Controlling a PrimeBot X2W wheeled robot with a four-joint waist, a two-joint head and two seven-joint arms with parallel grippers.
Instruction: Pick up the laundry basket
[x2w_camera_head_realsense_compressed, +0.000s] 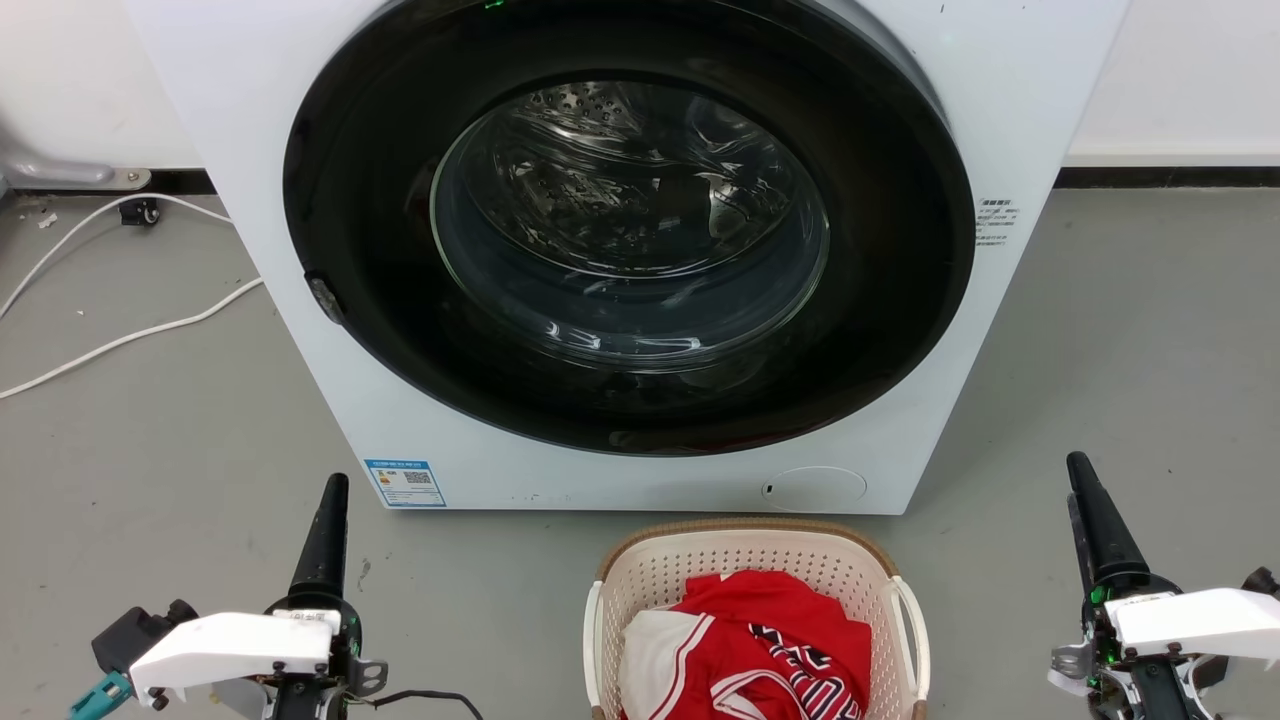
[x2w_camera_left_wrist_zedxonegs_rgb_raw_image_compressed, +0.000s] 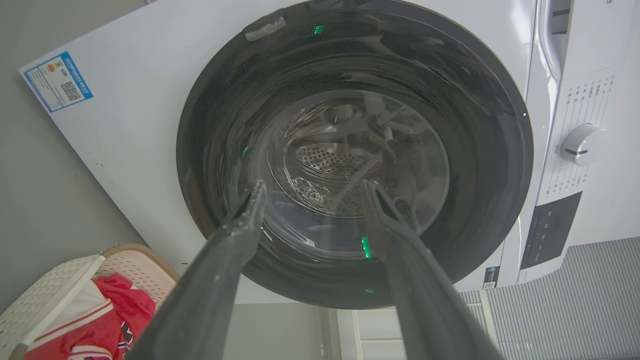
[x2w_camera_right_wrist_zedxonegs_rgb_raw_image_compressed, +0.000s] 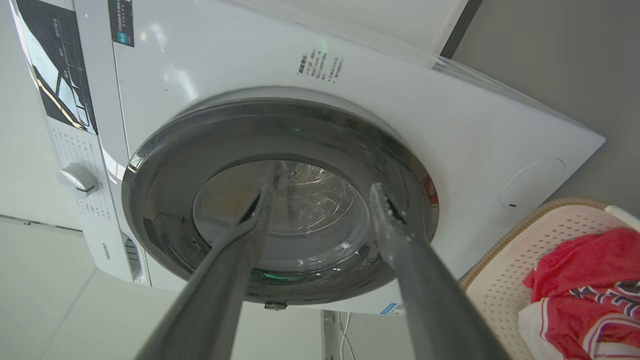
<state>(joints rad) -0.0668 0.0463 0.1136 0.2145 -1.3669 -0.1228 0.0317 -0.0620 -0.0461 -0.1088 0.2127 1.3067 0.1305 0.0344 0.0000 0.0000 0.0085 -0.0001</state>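
The laundry basket (x2w_camera_head_realsense_compressed: 700, 566) stands on the grey floor just in front of the washing machine, low in the middle of the head view. It is cream perforated plastic with a brown rim and white loop handles (x2w_camera_head_realsense_compressed: 914, 628), and holds red and white clothes (x2w_camera_head_realsense_compressed: 770, 640). My left gripper (x2w_camera_head_realsense_compressed: 334, 487) is to its left and my right gripper (x2w_camera_head_realsense_compressed: 1079, 467) to its right, both well apart from it. In the wrist views the left gripper (x2w_camera_left_wrist_zedxonegs_rgb_raw_image_compressed: 315, 187) and right gripper (x2w_camera_right_wrist_zedxonegs_rgb_raw_image_compressed: 321, 191) stand open with nothing between their fingers. The basket (x2w_camera_left_wrist_zedxonegs_rgb_raw_image_compressed: 55, 290) (x2w_camera_right_wrist_zedxonegs_rgb_raw_image_compressed: 550, 240) shows at a lower corner of each.
A white front-loading washing machine (x2w_camera_head_realsense_compressed: 300, 120) with its round dark glass door (x2w_camera_head_realsense_compressed: 630, 220) shut rises right behind the basket. White cables (x2w_camera_head_realsense_compressed: 130, 335) lie on the floor at the left. Bare grey floor (x2w_camera_head_realsense_compressed: 1130, 350) runs on both sides of the machine.
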